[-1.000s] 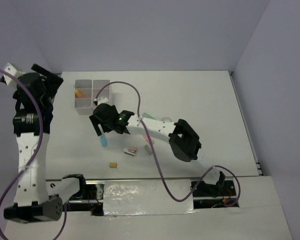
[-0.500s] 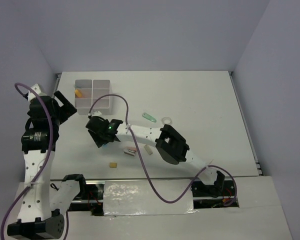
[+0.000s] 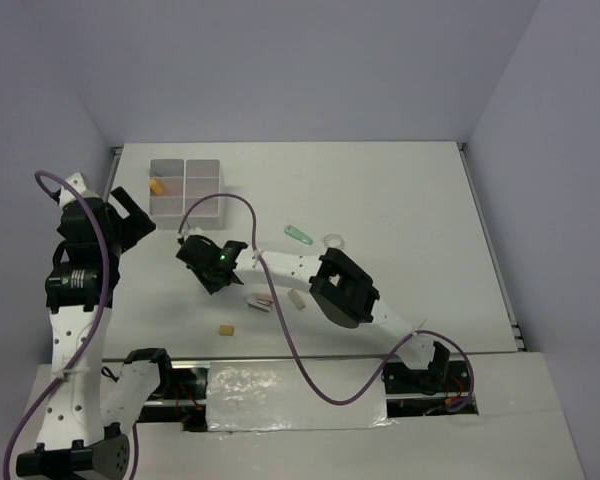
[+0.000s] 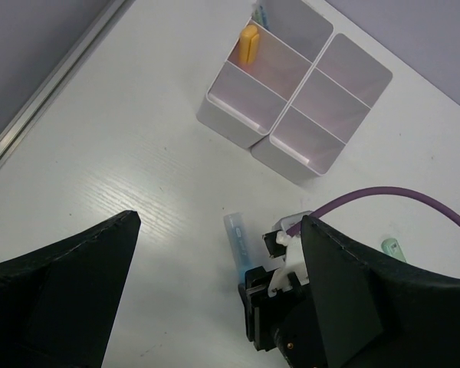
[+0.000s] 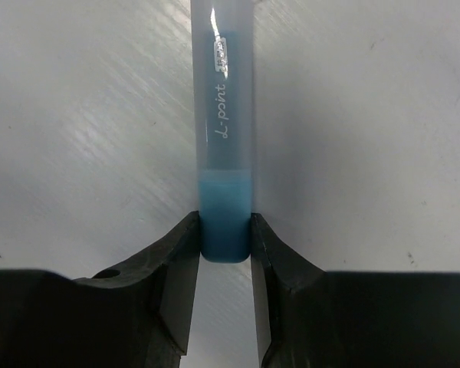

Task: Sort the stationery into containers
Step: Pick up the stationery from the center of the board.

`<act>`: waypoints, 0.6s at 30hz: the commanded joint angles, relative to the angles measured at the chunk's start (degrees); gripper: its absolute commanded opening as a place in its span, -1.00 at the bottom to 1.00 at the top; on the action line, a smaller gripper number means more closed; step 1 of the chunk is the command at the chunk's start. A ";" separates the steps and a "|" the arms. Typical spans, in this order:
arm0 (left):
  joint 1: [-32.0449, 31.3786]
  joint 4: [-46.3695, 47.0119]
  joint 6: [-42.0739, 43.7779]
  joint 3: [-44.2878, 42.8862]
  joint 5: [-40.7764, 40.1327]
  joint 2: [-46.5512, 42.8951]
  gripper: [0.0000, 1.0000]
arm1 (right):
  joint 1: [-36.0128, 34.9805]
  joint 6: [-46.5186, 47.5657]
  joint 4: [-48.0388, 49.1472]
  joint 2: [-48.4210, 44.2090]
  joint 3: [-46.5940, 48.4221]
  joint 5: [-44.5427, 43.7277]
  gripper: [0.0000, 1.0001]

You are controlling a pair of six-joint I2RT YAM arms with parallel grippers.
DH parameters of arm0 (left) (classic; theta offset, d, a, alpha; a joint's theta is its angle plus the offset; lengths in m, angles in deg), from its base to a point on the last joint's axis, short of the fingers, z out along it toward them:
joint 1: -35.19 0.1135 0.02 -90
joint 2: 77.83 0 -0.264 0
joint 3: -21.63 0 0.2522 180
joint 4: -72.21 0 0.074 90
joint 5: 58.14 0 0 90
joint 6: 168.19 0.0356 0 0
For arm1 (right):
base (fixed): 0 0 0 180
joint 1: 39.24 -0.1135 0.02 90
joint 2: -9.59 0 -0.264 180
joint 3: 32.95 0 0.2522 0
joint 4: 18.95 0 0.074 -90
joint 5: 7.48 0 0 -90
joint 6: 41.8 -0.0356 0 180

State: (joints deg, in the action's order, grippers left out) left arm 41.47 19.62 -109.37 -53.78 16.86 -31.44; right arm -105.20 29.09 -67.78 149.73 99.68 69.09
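Right gripper (image 5: 225, 234) pinches smooth translucent blue highlighter (image 5: 222, 115), seemingly cylindrical; left gripper (image 4: 218, 230) spread wide.

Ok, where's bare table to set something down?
Bare: everything right of the tape ring, and the far strip right of the white box. Crowded: around the right claw holding the blue highlighter, down to the tan block.

Item: blue highlighter (image 5: 225, 153), pale translucent barrel, seen in the right wrist view.
Marking: white script lettering, reads "L-point"; the first letter is uncertain.
Placement: printed lengthwise on the barrel, toward 12 o'clock from the solid blue end.
Second marking: small white printed block at the 12 o'clock end of the wording; too small to read.
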 commanded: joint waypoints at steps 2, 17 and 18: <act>0.13 3.23 2.35 1.18 3.22 -1.04 0.99 | 0.83 10.66 2.90 -2.57 -5.31 2.01 -0.62; 0.13 12.71 1.74 6.18 35.88 0.71 0.99 | 3.73 37.47 14.17 -46.17 -39.77 13.07 -0.95; 0.13 17.34 0.95 7.06 45.41 1.15 0.99 | 3.73 39.22 12.15 -47.22 -39.68 16.91 -0.95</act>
State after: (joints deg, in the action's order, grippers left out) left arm 41.49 26.52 -108.26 -48.21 41.64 -31.05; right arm -100.76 59.86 -54.71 107.81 60.16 77.66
